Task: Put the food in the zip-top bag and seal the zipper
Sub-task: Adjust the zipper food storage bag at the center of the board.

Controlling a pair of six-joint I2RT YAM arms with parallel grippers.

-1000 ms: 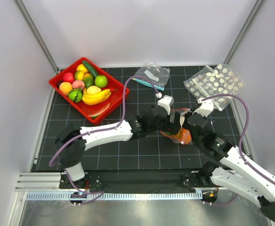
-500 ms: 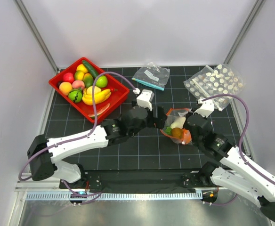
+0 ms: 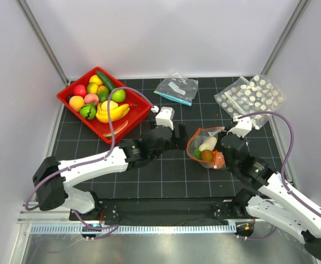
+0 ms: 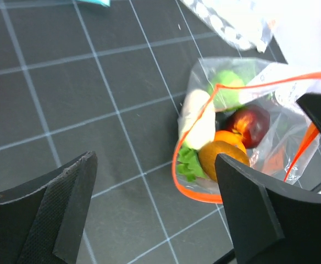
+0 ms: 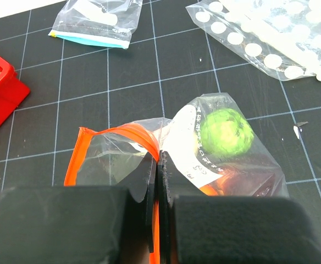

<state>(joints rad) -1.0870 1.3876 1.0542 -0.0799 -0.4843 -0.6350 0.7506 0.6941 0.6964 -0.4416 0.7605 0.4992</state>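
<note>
Zip-top bag (image 3: pixel 203 135) hangs over the black mat (image 3: pixel 166 177), right of centre, mouth gaping, food (image 4: pixel 200 118) inside; my right gripper (image 5: pixel 158 160) is pinched closed on the zipper (image 5: pixel 130 132); my left gripper (image 4: pixel 155 162) stands wide open, empty, beside the mouth.

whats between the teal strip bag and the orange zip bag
Nothing but bare black grid mat separates the teal-strip bag from the zip-top bag; the right wrist view shows it best.

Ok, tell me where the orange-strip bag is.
In the top view the bag hangs right of centre over the mat, its rim pinched by the right gripper, the open left gripper just left of it.
</note>
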